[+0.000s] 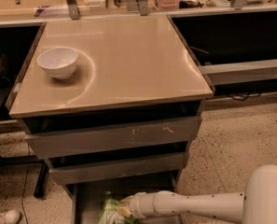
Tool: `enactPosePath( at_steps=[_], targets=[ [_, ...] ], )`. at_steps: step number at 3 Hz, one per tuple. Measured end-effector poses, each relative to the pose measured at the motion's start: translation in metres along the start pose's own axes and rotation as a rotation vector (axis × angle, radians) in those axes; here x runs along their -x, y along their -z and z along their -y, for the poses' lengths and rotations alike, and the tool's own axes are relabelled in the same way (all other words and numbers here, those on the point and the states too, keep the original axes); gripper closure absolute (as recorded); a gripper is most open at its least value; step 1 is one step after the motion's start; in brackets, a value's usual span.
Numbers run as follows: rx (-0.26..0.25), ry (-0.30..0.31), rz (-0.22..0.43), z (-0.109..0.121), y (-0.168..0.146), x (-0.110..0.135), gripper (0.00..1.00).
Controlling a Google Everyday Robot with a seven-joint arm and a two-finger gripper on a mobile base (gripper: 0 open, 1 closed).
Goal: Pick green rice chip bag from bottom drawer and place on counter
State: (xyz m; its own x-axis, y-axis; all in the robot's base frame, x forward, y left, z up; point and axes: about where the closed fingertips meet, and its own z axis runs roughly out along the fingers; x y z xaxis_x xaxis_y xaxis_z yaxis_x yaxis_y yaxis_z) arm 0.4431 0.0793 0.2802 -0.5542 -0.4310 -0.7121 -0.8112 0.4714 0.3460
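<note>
The green rice chip bag point(109, 213), crinkled light green with white patches, lies in the open bottom drawer point(86, 200) at the lower edge of the camera view. My gripper point(125, 205) reaches in from the right on a white arm and sits against the bag's right side, its tip buried in the foil. The beige counter point(128, 59) spreads above the drawers, well clear of the gripper.
A white bowl point(57, 62) stands on the counter's left side. Two grey-fronted drawers point(114, 139) sit shut above the open one. My white elbow point(267, 192) fills the lower right corner. Speckled floor lies to the right, and a shoe point(5, 217) is at the lower left.
</note>
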Motion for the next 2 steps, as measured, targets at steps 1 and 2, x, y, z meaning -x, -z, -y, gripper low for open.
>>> enactPosePath(
  at_steps=[1, 2],
  targets=[
    [-0.058, -0.035, -0.022, -0.007, 0.035, 0.006, 1.0],
    [-0.152, -0.073, -0.038, -0.016, 0.079, 0.019, 1.0]
  ],
)
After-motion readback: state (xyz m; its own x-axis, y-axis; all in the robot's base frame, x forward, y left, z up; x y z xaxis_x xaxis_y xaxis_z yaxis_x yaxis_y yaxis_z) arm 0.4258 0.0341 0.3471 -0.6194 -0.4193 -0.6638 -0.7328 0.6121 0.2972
